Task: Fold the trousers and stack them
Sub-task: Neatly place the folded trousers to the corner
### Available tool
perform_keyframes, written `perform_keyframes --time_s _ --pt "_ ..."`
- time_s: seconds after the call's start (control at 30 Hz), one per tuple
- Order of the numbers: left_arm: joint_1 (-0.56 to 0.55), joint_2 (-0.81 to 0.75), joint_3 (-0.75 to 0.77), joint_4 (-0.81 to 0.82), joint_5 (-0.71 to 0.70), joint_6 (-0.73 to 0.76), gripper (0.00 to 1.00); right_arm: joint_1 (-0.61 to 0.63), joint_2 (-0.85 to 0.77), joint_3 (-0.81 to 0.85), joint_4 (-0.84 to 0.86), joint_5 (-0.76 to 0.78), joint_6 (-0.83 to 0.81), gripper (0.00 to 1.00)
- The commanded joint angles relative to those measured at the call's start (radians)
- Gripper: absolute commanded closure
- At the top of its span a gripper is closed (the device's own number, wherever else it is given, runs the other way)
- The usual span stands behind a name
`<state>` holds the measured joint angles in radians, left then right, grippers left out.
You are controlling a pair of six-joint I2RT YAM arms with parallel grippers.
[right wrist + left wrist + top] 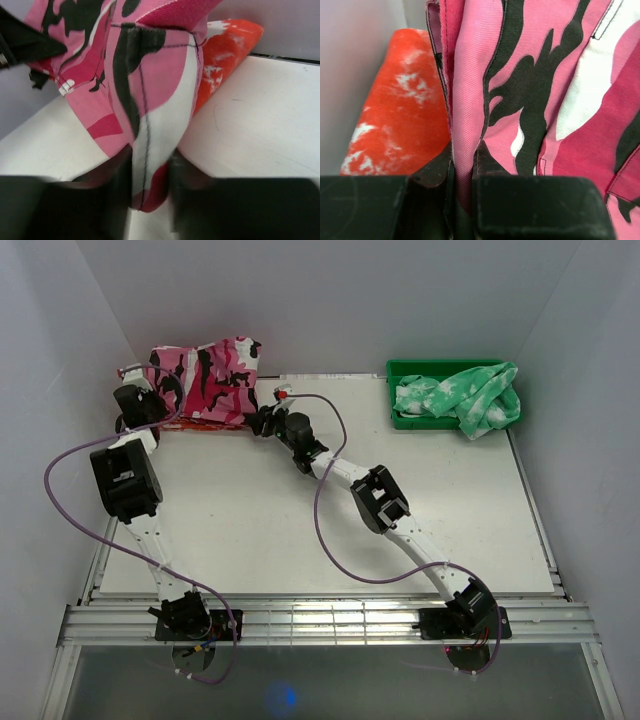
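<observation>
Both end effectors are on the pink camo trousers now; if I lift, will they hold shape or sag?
Probably sag: the trousers crease and bunch where the left end effector pinches them, and the right end effector is opening to let go. The twill weave looks grippy, so slipping seems unlikely. The orange garment against them may drag along.

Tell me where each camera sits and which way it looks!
Top external: high behind the arms, looking down at the table; both whole arms show, out to the left gripper and right gripper.
Left wrist: on the left arm, facing the camouflage trousers and an orange-red garment; its own fingers pinch cloth.
Right wrist: on the right arm, facing the trousers' right side; its fingers are opening around a fold.
Shared: both wrist views show the trousers and the orange-red garment.
</observation>
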<state>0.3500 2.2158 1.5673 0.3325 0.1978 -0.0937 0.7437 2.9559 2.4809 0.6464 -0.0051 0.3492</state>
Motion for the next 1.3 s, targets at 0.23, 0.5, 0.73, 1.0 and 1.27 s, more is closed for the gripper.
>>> perform_keyframes --time_s 0.23,0.5,0.73,1.0,1.27 --pt "0.09 0.065 0.068 0.124 -0.242 0.068 1.0 -0.096 -0.137 -0.105 0.157 0.142 -0.047 0.09" --pt "0.084 0.05 0.149 -0.075 -0.199 0.023 0.02 -0.138 -0.435 -0.432 0.102 -0.024 -0.102 0.1" --pt "0.086 -0.09 0.278 -0.385 -0.153 0.034 0.02 -0.194 -0.777 -0.675 -0.106 -0.163 -0.174 0.1" --pt "0.087 -0.336 0.267 -0.758 0.176 0.08 0.02 -0.366 -1.041 -0.752 -0.565 -0.283 -0.343 0.1" --pt "-0.244 -0.462 0.098 -0.997 0.159 0.282 0.02 -0.54 -1.32 -0.962 -1.021 -0.349 -0.594 0.1"
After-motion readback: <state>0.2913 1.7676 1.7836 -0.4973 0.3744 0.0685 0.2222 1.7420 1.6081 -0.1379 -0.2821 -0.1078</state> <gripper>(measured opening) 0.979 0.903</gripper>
